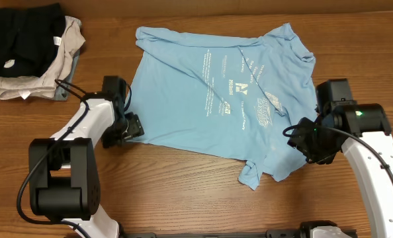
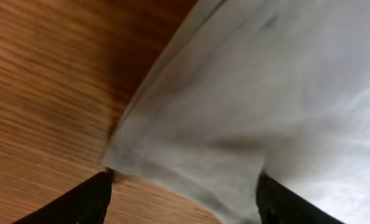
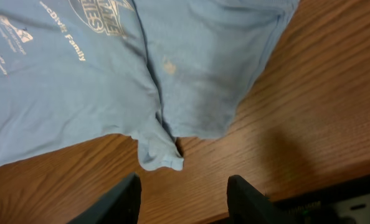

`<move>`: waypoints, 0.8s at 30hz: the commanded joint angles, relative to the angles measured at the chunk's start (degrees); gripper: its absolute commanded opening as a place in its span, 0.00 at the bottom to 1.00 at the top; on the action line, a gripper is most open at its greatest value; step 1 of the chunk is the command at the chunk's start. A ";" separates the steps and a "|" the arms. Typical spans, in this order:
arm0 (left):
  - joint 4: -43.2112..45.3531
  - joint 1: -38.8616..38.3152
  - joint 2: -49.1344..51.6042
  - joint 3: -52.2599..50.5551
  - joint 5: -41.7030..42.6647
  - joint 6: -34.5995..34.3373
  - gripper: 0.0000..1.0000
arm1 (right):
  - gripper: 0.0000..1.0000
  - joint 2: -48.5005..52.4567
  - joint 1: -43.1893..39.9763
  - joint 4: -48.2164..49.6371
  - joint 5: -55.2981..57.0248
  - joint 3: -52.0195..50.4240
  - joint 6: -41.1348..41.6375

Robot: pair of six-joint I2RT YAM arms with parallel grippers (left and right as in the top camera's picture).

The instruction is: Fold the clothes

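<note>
Blue shirt (image 1: 216,86) lies spread print-up on the table (image 1: 183,192), wrinkled, with one sleeve (image 3: 160,155) bunched at the near edge. My left gripper (image 2: 182,186) is low at the shirt's left hem corner. Jaws wide, the cloth corner between my fingers (image 2: 79,202), no pinch visible. My right gripper (image 3: 184,193) hangs over the shirt just beside that sleeve, jaws apart, nothing in them. Pile of other garments (image 1: 31,53) in the far left corner

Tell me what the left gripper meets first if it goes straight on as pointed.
Probably the edge of the blue T-shirt, lying between the open fingers of the left gripper; the table sits just beneath.
</note>
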 commanded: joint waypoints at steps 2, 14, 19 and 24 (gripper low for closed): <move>3.63 0.68 0.66 -4.11 -3.69 -0.94 0.76 | 0.48 -0.98 1.92 -1.09 1.51 0.68 3.76; 11.32 1.14 0.66 -6.10 -3.76 -0.92 0.37 | 0.48 -0.98 3.89 -2.12 1.55 -0.04 3.76; 10.86 1.22 0.63 -5.95 -3.69 -0.92 0.04 | 0.48 -0.98 3.93 -4.13 1.31 -0.13 5.62; 4.81 1.22 0.63 -1.95 -3.72 -0.83 0.04 | 0.47 -0.98 5.60 -4.11 -2.36 -3.82 7.63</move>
